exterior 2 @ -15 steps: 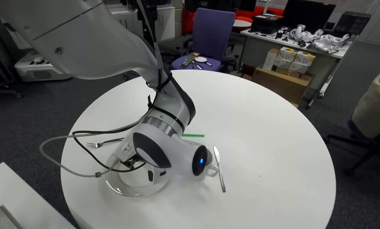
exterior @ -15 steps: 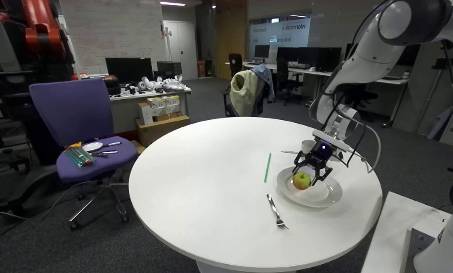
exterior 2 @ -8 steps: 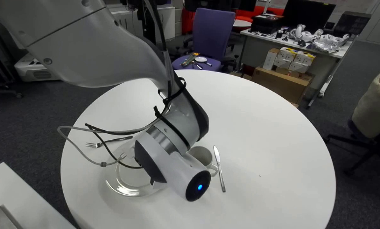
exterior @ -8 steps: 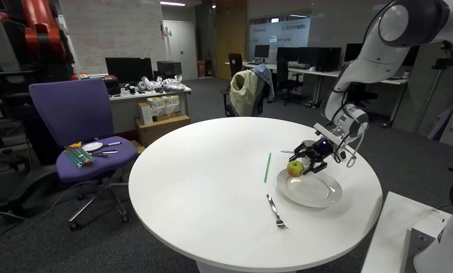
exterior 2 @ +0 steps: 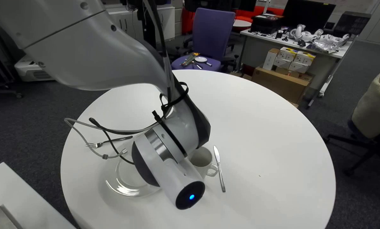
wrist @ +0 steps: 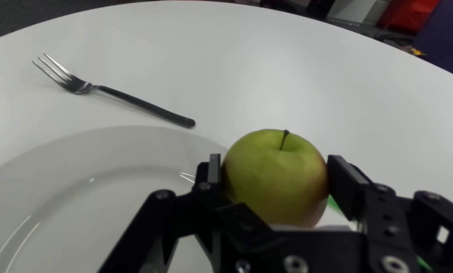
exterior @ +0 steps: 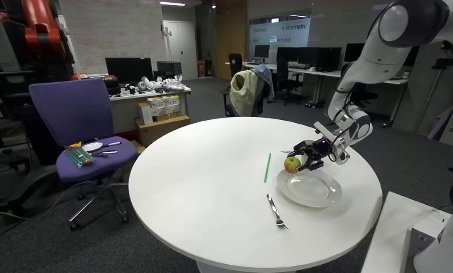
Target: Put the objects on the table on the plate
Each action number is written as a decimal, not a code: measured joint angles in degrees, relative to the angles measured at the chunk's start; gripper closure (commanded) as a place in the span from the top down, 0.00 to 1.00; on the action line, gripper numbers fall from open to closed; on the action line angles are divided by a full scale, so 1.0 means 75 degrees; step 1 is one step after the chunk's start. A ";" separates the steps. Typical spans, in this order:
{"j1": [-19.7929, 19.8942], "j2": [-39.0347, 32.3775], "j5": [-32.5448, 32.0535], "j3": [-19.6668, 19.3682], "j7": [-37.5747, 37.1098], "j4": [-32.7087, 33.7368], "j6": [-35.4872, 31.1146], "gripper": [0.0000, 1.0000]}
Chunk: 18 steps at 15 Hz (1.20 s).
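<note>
Pincer (exterior: 294,162) hangs over the table (exterior: 203,167), with the plate (exterior: 312,191) below to one side and the white cup (exterior 2: 206,159) near it; clasped in its grip is the apple (wrist: 276,176); around it lie knife (exterior 2: 219,168), fork (wrist: 135,101), green stick (exterior: 268,167).

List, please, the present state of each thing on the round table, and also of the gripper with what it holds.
gripper: closed, holding
apple: held in the gripper, stem upward
plate: right side up on the table
fork: lying flat, off the plate
green stick: lying flat, off the plate
cup: upright
knife: lying beside the cup
</note>
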<state>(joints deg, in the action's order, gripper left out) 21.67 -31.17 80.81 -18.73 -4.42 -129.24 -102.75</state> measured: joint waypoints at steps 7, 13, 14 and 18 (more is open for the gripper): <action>-0.0356 -0.0003 -0.0414 0.0056 0.0098 -0.0507 0.0001 0.48; -0.0274 -0.0001 -0.0849 -0.0293 0.0462 -0.0942 -0.0001 0.48; -0.0258 0.0001 -0.0883 -0.0392 0.0516 -0.0974 -0.0001 0.48; -0.0152 0.0020 -0.0936 -0.0647 0.0709 -0.0988 -0.0001 0.48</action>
<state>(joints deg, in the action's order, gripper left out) 20.54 -31.02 73.79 -23.59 0.90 -136.65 -102.75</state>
